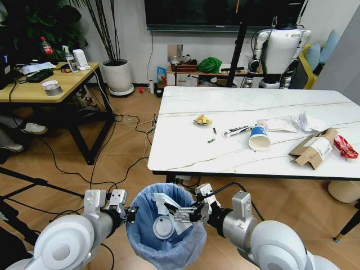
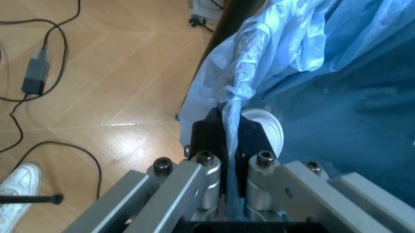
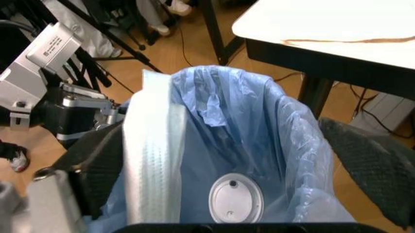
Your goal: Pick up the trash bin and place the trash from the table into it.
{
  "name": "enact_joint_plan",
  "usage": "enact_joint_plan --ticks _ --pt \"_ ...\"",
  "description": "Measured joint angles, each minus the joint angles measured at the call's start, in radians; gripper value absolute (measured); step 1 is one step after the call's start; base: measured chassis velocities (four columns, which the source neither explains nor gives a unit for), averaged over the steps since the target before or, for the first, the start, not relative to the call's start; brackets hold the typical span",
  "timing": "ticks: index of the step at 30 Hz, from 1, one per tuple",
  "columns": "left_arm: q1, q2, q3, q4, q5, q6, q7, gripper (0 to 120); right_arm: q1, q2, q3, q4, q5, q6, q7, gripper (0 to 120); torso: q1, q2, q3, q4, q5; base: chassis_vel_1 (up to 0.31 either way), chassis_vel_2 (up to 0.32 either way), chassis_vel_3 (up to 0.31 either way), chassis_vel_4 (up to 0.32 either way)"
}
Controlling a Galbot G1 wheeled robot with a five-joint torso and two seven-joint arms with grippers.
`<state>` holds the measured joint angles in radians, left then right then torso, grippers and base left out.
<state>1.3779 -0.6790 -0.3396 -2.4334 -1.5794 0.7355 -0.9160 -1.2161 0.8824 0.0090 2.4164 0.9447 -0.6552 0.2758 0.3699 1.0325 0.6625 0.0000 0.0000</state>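
The trash bin (image 1: 166, 232), lined with a crinkled blue bag, sits at six o'clock in the head view, off the near edge of the table (image 1: 185, 152) and low between the two arms. A white lid (image 3: 236, 198) lies at its bottom and a white tissue (image 3: 150, 155) hangs inside its far side.

The left gripper (image 1: 128, 214) stands at the bin's nine o'clock side; its wrist view shows the pads (image 2: 207, 170) pinched shut on the bag-covered rim. The right gripper (image 1: 188, 212) reaches over the rim from three o'clock, its jaws spread wide in its wrist view, with the tissue against one pad, seemingly just let go.

Most of the trash is on the tabletop: a yellow scrap (image 1: 202, 119) at twelve o'clock from the bin, the paper cup (image 1: 259, 138) at one o'clock, the cardboard box (image 1: 313, 149) and red wrapper (image 1: 345, 147) at two o'clock.

To do this step well, the left grip should probably hold the rim level and firm so the bag mouth keeps open, while the right jaws clear the liner without snagging it.
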Motion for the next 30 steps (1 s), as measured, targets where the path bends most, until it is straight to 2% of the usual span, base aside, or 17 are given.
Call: enact_joint_plan --ticks 2,4,6,11,13,19,21,27,30 --pt "0.001 0.001 0.0 -0.001 0.001 0.0 0.0 0 -0.007 0.0 0.002 0.003 0.0 0.0 0.001 93 0.0 0.0 0.0 0.0 0.0001 0.0 0.0 0.0 0.0" --pt "0.003 0.003 0.0 -0.002 0.001 0.0 0.0 0 -0.018 0.001 0.005 0.006 0.0 0.001 0.001 82 0.0 0.0 0.0 0.0 0.0 0.0 0.0 0.0 0.0" --pt "0.004 0.003 -0.001 -0.002 0.002 0.0 0.0 0 -0.022 0.001 0.005 0.008 -0.001 0.001 0.001 81 0.0 0.0 0.0 0.0 0.0 0.0 0.0 0.0 0.0" --pt "0.007 0.004 -0.001 -0.003 0.003 0.0 0.0 0 -0.034 0.002 0.011 0.013 -0.005 0.001 -0.001 58 0.0 0.0 0.0 0.0 0.0 0.0 0.0 0.0 0.0" --pt "0.008 0.004 -0.001 -0.003 0.003 0.0 -0.001 0 -0.034 0.002 0.012 0.014 -0.005 0.001 -0.001 55 0.0 0.0 0.0 0.0 0.0 0.0 0.0 0.0 0.0" --pt "0.009 0.004 -0.001 -0.004 0.003 0.0 -0.001 0 -0.033 0.001 0.016 0.018 -0.006 0.001 -0.004 29 0.0 0.0 0.0 0.0 0.0 0.0 0.0 0.0 0.0" --pt "0.008 0.005 -0.001 -0.004 0.003 0.0 -0.001 0 -0.033 0.001 0.016 0.019 -0.005 0.001 -0.004 27 0.0 0.0 0.0 0.0 0.0 0.0 0.0 0.0 0.0" --pt "0.005 0.008 -0.001 -0.004 0.0 0.0 -0.001 0 -0.035 0.001 0.016 0.033 -0.006 0.0 -0.009 0 0.0 0.0 0.0 0.0 0.0 0.0 0.0 0.0 0.0" --pt "0.005 0.008 -0.001 -0.004 -0.003 0.0 -0.001 0 -0.036 0.002 0.017 0.033 -0.006 0.0 -0.01 0 0.0 0.0 0.0 0.0 0.0 0.0 0.0 0.0 0.0"
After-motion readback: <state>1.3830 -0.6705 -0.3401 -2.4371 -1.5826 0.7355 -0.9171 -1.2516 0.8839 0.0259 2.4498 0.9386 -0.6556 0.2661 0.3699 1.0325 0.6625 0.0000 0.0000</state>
